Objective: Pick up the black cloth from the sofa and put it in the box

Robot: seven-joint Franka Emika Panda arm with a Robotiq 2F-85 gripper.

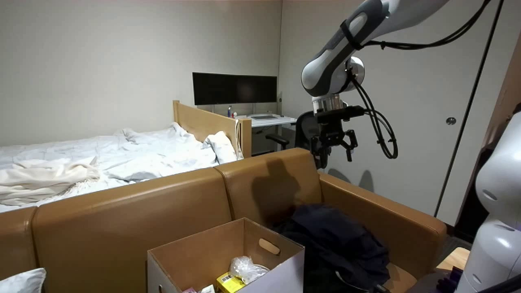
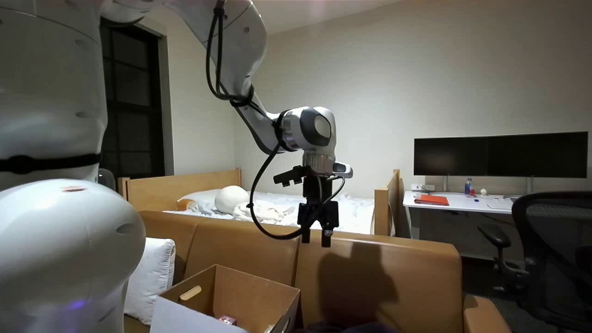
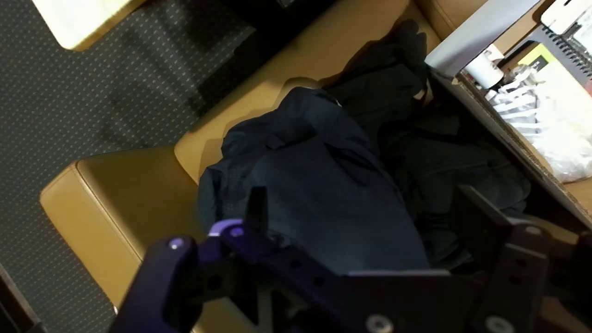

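The dark cloth (image 1: 333, 236) lies in a crumpled heap on the brown sofa (image 1: 134, 219), between the box and the armrest. In the wrist view it is a navy-black piece (image 3: 319, 185) beside a blacker piece (image 3: 462, 162) that reaches to the box. Only its top edge (image 2: 365, 328) shows in an exterior view. The open cardboard box (image 1: 281, 272) stands on the sofa beside the cloth. It also shows in an exterior view (image 2: 254, 296) and in the wrist view (image 3: 485, 37). My gripper (image 1: 336, 156) (image 2: 316, 239) (image 3: 363, 192) is open and empty, pointing down, well above the cloth.
The box holds a yellow packet (image 1: 230, 282), clear plastic wrap (image 1: 246, 268) and other small items. The sofa backrest (image 2: 384, 277) and armrest (image 1: 378, 199) rise around the cloth. A white pillow (image 2: 152, 277) lies beyond the box. A bed (image 1: 142, 158) stands behind the sofa.
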